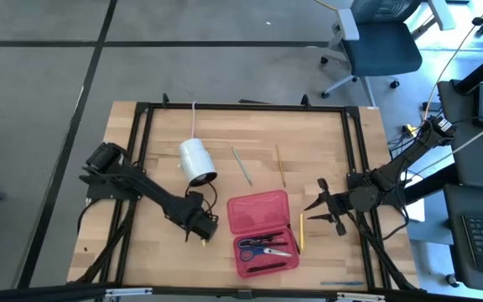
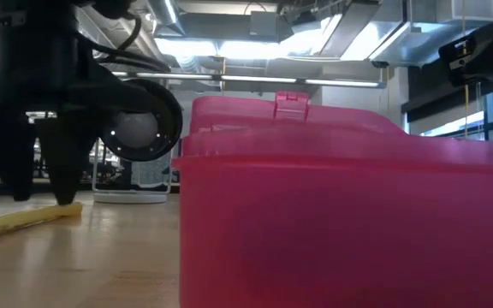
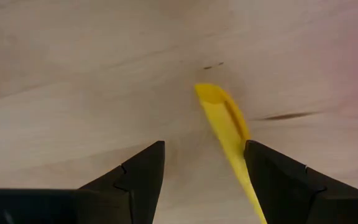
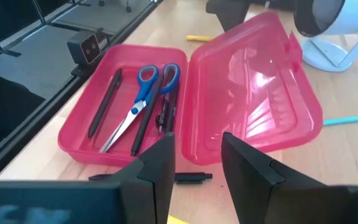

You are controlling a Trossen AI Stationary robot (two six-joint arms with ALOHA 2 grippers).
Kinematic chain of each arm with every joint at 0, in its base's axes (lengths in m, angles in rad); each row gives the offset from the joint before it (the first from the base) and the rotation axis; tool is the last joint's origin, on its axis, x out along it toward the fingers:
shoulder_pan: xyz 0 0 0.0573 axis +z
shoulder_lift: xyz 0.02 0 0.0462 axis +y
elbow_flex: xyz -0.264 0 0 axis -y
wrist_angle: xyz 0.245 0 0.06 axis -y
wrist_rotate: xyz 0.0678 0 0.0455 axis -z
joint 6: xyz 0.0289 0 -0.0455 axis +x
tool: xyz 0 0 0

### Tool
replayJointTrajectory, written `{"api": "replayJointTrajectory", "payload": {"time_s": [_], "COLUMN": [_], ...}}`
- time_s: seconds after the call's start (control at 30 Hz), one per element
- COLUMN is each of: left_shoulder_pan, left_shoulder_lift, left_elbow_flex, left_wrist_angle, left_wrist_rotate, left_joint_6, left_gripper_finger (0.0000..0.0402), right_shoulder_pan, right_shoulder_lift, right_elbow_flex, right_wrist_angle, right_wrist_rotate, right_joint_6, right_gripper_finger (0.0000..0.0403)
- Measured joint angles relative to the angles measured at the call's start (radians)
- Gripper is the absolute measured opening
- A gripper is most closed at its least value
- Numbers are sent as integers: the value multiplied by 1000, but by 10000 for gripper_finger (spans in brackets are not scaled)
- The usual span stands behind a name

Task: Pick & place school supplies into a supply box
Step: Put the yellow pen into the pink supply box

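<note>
A: High view, entry one. The red box (image 1: 263,233) lies open near the front middle of the table (image 1: 325,134), lid (image 1: 258,211) folded back flat toward the far side. In its tray: blue-handled scissors (image 1: 264,246) and black pens (image 1: 267,268) beside them.

B: Right wrist view agrees. Scissors (image 4: 143,98) lie in the tray between black pens (image 4: 104,102), points toward the box's right end. One more black pen (image 4: 190,177) lies on the table just outside the box's wall.

A: Loose supplies?

B: A short yellow pencil (image 1: 301,230) lies just beside the box on its right. A green pencil (image 1: 241,165) and a wood-coloured pencil (image 1: 281,164) lie farther back, close to the box's lid. A yellow pencil (image 3: 225,132) lies on the wood left of the box, under the left gripper.

A: Left gripper (image 1: 205,234)?

B: Low over the table just left of the box, pointing down. Fingers (image 3: 135,180) partly apart, nothing held; the yellow pencil lies between them, close to one finger. Contact cannot be told.

A: Right gripper (image 1: 323,204)?

B: Right of the box, above the table, facing the box. Fingers (image 4: 157,168) partly apart, nothing between them.

A: Other items: a white cylinder (image 1: 197,160) with a cord behind the left arm.
</note>
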Motion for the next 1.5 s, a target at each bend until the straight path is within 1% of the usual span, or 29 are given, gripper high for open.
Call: {"api": "replayJointTrajectory", "payload": {"time_s": [0.2, 0.4, 0.5, 0.7, 0.8, 0.93, 1.33, 1.5], "left_shoulder_pan": [9, 13, 13, 13, 14, 8, 9, 9], "left_shoulder_lift": [6, 5, 6, 45, 54, 43, 35, 35], "left_elbow_flex": [-1, -1, -1, 3, 3, 1, -1, -1], "left_wrist_angle": [38, 35, 35, 49, 50, 53, 58, 60], "left_wrist_rotate": [-3, 6, 28, 39, 48, 8, 4, 2], "left_joint_6": [-8, -23, -23, -23, 4, 34, 23, 30], "left_gripper_finger": [216, 219, 217, 215, 217, 218, 217, 199], "right_shoulder_pan": [0, 0, 0, 0, 0, 0, 0, 0], "right_shoulder_lift": [0, 0, 0, 0, 0, 0, 0, 0], "right_elbow_flex": [0, 0, 0, 0, 0, 0, 0, 0], "right_wrist_angle": [-7, -8, -8, -10, -13, -16, -17, -17], "right_wrist_rotate": [0, 0, 0, 0, 0, 0, 0, 0], "right_joint_6": [-1, -1, -1, -1, -1, -1, -1, 0], "right_gripper_finger": [133, 133, 133, 133, 133, 133, 133, 133]}}
